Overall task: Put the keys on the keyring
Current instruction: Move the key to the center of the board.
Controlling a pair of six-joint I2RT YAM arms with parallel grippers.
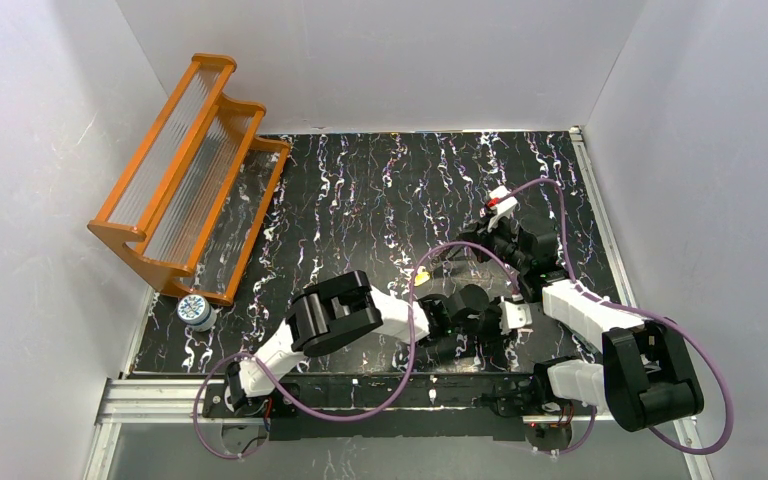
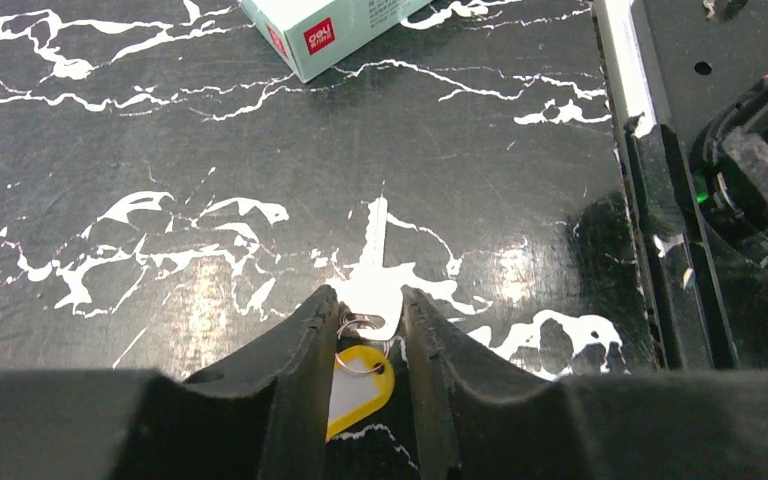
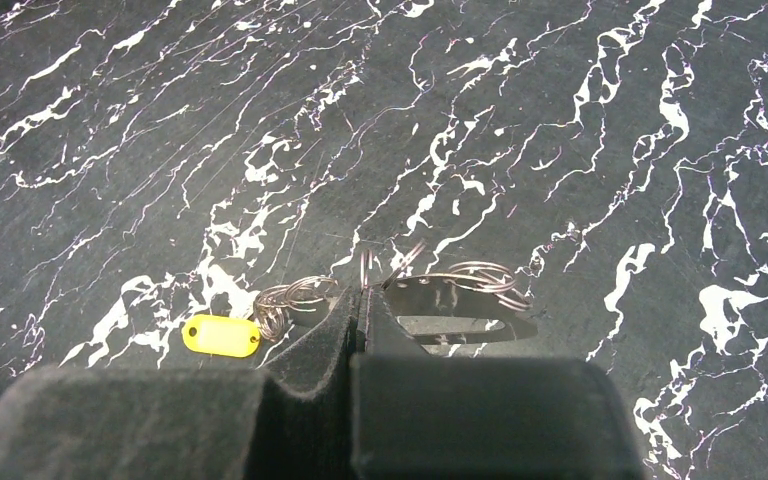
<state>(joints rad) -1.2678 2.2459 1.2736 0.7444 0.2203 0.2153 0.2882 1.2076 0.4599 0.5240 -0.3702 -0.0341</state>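
Left pincer [image 2: 368, 300]: lowered to the black marbled surface [image 2: 160, 130], fingers [image 2: 305, 360] part-way apart. The first key [image 2: 365, 392] is straddled, its silver head lying between the fingers with a small wire loop at the tips. Whether the head is actually squeezed cannot be told.

Right pincer [image 3: 363, 300]: closed, fingers pressed together. The keyring [image 3: 460, 308], a grey oval loop, is met at its near end by the fingertips and appears nipped there. Thin wire coils are seen on its far side.

A yellow tag [image 3: 220, 335] is found just left of the right pincer, with a cluster of wire rings at its end.

A pale green box [image 2: 325, 30] is noted ahead of the left pincer. An orange rack [image 1: 185, 165] is seen at the far left.
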